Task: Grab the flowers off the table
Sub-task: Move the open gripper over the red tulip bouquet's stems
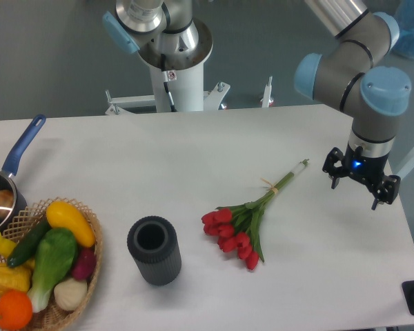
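Note:
The flowers, a small bunch of red tulips with green leaves, lie flat on the white table right of centre. Their red heads point to the lower left and their thin pale-green stems, tied with twine, run up to the right. My gripper hangs above the table's right side, to the right of the stem ends and apart from them. Its fingers are spread and nothing is between them.
A dark grey ribbed cylinder vase stands upright left of the flowers. A wicker basket of colourful vegetables sits at the front left, with a blue-handled pot behind it. The arm's white base stands at the far edge.

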Robot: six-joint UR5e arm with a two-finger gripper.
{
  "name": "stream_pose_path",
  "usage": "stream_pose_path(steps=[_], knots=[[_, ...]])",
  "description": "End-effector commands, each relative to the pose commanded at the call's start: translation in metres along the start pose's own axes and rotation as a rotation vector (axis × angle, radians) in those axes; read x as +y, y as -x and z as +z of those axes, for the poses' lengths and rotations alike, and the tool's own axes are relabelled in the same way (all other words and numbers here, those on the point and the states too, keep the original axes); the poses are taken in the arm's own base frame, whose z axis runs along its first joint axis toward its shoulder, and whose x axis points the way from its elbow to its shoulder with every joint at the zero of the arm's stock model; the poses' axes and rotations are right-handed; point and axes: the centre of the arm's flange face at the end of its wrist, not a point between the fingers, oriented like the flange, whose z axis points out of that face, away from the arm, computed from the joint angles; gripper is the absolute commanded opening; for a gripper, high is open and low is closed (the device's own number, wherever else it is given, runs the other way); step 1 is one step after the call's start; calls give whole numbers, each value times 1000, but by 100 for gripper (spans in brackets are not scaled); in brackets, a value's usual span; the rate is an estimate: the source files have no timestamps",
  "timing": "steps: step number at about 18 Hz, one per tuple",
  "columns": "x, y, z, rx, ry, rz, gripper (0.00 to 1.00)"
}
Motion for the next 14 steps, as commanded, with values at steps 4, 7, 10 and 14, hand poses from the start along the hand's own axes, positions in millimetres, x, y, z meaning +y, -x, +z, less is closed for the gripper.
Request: stream_pose_path(steps=[4, 7, 10, 14], knots=[[-2, -1, -2, -3, -2, 3, 100], [-8, -6, 5, 8, -16, 8, 100], [-9, -25, 18, 12, -82, 1, 100], [-15, -61, 20, 43, -129, -4, 100]])
